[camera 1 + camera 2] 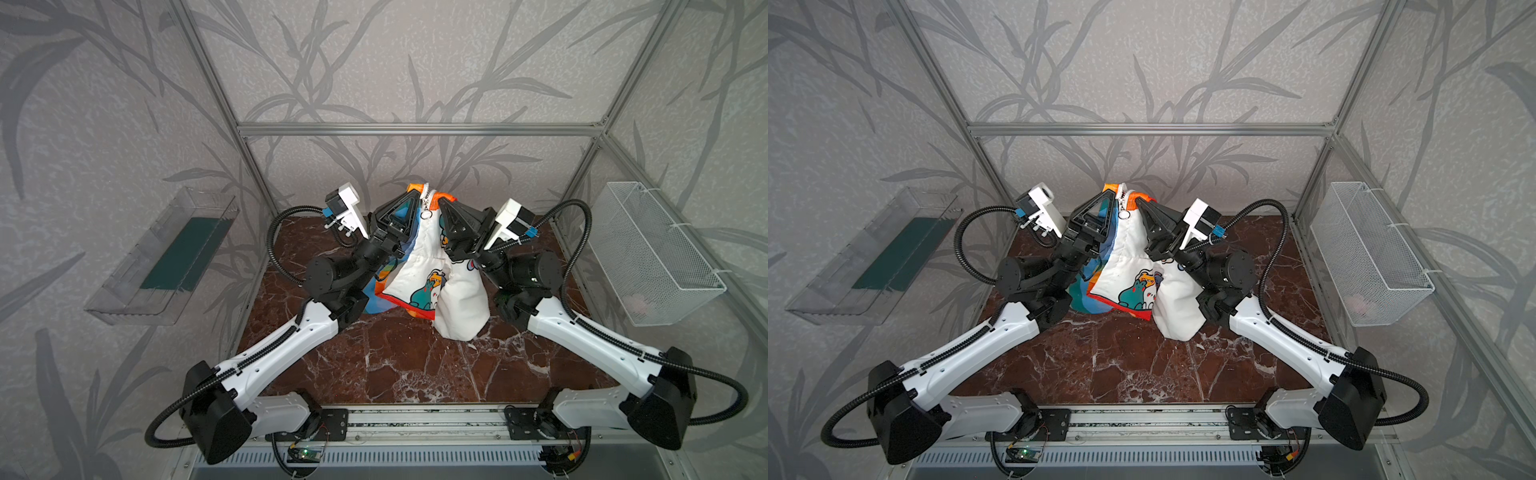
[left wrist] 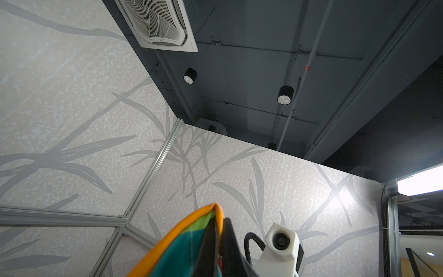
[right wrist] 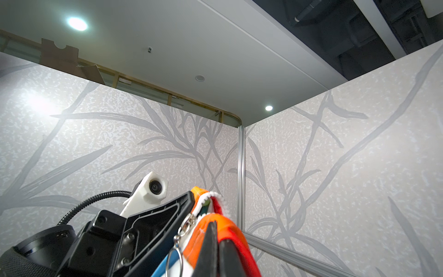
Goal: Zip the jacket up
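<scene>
Evidently both grippers were clamped on the jacket's (image 1: 419, 270) collar (image 1: 417, 188). The left gripper (image 1: 410, 195) pinched the orange-edged fabric on one side of the zipper (image 1: 426, 200), and the right gripper (image 1: 441, 202) pinched it on the other side, their tips near each other. The jacket hung between them over the back middle of the table (image 1: 415, 374), with its hem and a white sleeve (image 1: 461, 311) in the air above the marble. The ring pull (image 1: 427, 215) dangled just below the collar, between the two grippers. Whether the zipper below it was closed could not be told.
</scene>
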Controlling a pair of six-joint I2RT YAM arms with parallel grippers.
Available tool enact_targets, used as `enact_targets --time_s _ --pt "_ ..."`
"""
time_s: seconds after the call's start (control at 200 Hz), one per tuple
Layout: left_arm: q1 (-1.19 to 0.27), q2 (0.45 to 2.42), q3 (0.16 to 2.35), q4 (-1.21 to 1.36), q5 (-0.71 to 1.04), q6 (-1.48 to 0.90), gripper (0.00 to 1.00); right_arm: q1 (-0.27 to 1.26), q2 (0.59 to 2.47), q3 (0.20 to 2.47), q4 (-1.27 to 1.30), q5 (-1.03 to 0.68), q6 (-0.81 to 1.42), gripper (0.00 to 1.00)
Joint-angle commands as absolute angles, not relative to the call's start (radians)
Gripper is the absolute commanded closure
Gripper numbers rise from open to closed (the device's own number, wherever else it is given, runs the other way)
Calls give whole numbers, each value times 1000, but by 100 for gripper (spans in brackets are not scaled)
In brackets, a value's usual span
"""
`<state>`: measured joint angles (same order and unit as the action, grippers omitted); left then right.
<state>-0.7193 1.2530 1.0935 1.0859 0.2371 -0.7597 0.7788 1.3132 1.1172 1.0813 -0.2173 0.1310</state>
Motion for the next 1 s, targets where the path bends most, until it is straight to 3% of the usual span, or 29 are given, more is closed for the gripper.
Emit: enact_targets --time_s 0.0,1.0 --pt "-726 1245 1117 1143 245 -759 100 787 1303 1146 1158 -199 134 100" --pt "-742 1233 1122 1116 200 -687 100 816 1314 1124 1221 -113 96 100"
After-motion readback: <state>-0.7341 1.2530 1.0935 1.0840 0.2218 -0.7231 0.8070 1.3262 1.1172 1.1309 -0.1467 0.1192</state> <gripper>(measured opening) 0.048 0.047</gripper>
